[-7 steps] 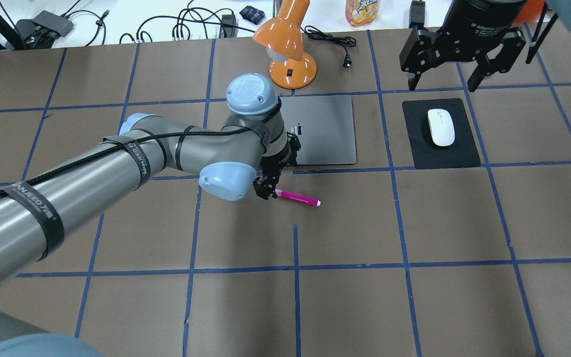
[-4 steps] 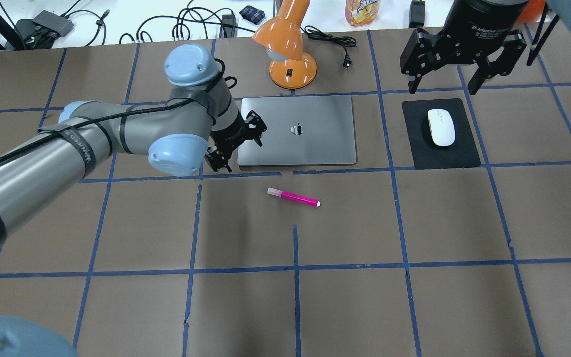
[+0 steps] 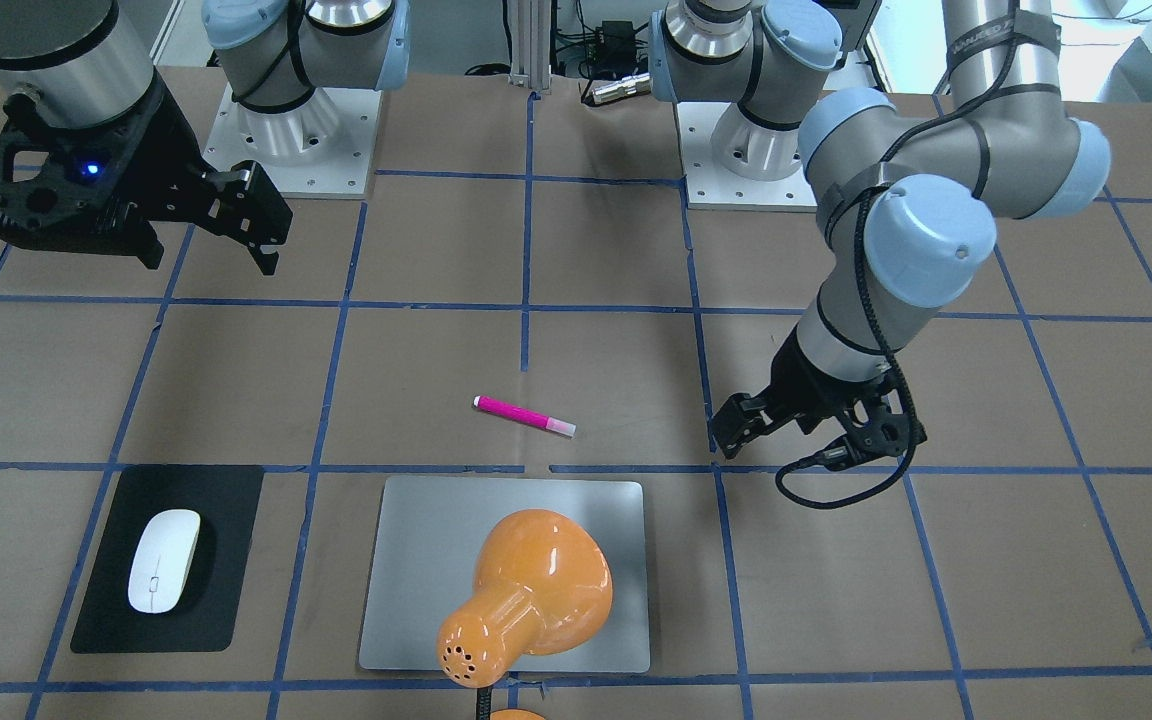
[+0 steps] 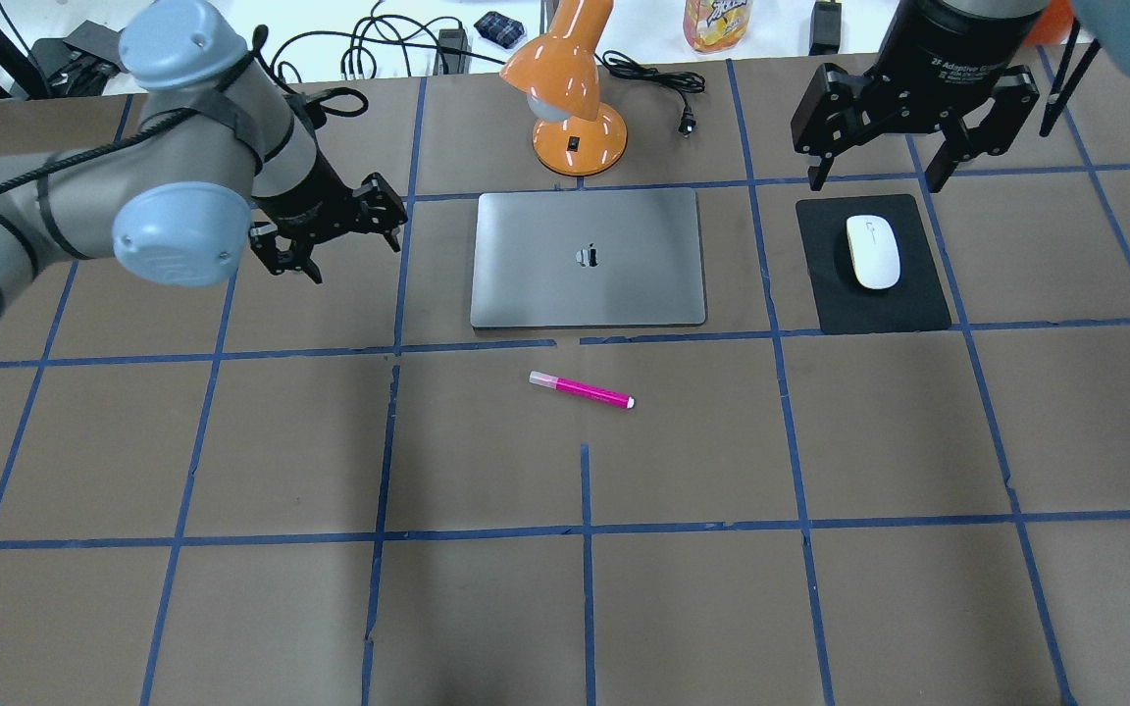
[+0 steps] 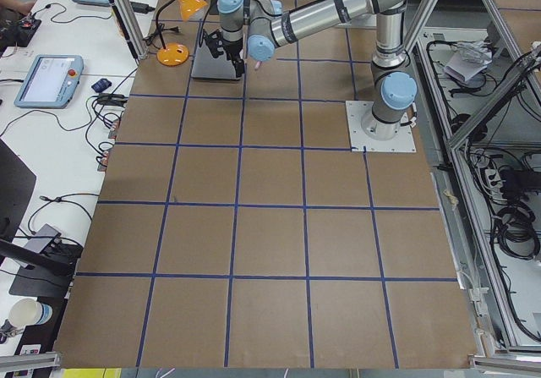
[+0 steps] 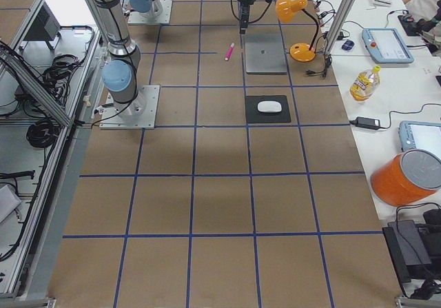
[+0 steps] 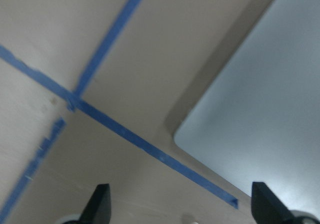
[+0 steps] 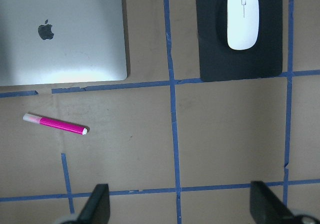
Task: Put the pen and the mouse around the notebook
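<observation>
The pink pen (image 4: 581, 390) lies on the table just in front of the silver notebook (image 4: 587, 257), apart from it. On a black mat (image 4: 908, 304) to the notebook's right rests the white mouse (image 4: 873, 251). My left gripper (image 4: 357, 261) hangs open and empty to the left of the notebook; its wrist view shows the notebook's corner (image 7: 260, 98). My right gripper (image 4: 876, 176) is open and empty, raised over the mat's far edge. Its wrist view takes in the pen (image 8: 55, 124), the mouse (image 8: 243, 17) and the notebook (image 8: 60, 33).
An orange desk lamp (image 4: 570, 108) stands right behind the notebook, its shade leaning over it in the front-facing view (image 3: 536, 590). Cables and a bottle (image 4: 717, 22) lie on the white bench beyond the table's far edge. Blue tape lines grid the brown table.
My left gripper has drawn away from the pen's cap end, swinging left and back past the notebook's left edge. The pen lies where it was. The right gripper has barely moved.
</observation>
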### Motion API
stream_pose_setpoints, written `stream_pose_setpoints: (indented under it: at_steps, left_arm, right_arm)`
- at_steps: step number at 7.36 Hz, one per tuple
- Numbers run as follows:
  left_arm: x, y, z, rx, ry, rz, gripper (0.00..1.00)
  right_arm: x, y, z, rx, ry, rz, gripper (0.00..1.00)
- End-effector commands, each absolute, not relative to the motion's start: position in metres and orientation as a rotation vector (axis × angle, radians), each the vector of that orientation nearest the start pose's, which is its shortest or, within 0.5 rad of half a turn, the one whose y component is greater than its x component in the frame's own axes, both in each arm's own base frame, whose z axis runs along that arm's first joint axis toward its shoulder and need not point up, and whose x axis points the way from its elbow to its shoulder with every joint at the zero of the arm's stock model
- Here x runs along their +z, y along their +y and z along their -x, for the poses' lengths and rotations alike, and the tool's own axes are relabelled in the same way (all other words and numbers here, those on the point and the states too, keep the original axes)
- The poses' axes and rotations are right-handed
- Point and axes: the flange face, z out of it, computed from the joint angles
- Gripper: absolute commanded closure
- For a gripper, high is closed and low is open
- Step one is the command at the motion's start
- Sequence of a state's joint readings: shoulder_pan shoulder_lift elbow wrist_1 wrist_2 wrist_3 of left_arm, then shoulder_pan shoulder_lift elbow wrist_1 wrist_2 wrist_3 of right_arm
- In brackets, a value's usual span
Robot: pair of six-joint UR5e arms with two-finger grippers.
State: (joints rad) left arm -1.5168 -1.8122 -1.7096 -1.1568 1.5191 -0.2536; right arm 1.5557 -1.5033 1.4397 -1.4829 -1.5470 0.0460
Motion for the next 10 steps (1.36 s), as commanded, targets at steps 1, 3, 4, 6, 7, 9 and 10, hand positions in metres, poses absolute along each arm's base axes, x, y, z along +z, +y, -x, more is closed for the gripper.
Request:
stream_pose_setpoints:
  at_steps: [1,3,4,6,7,9,10]
  left_arm:
    - [0.384,-0.547,0.085,0.052,3.109,0.263,0.00]
    - [0.427,-0.507,0.090,0.099,3.134,0.130,0.00]
    - [0.443,-0.491,0.093,0.096,3.143,0.123,0.00]
    - [0.460,-0.471,0.099,0.094,3.182,0.122,0.00]
    - [0.463,-0.465,0.096,0.098,3.161,0.117,0.00]
    - [0.460,-0.463,0.085,0.137,3.143,0.015,0.00]
    - [0.461,-0.462,0.085,0.133,3.144,0.026,0.00]
  right_arm:
    - [0.511,-0.520,-0.127,0.022,3.120,-0.089,0.00]
    - [0.511,-0.520,-0.127,0.027,3.128,-0.087,0.00]
    - [0.511,-0.520,-0.127,0.027,3.127,-0.087,0.00]
    - [0.511,-0.520,-0.127,0.027,3.127,-0.084,0.00]
    - [0.511,-0.520,-0.127,0.027,3.127,-0.084,0.00]
    - [0.510,-0.521,-0.127,0.029,3.128,-0.084,0.00]
    - [0.510,-0.521,-0.127,0.029,3.128,-0.084,0.00]
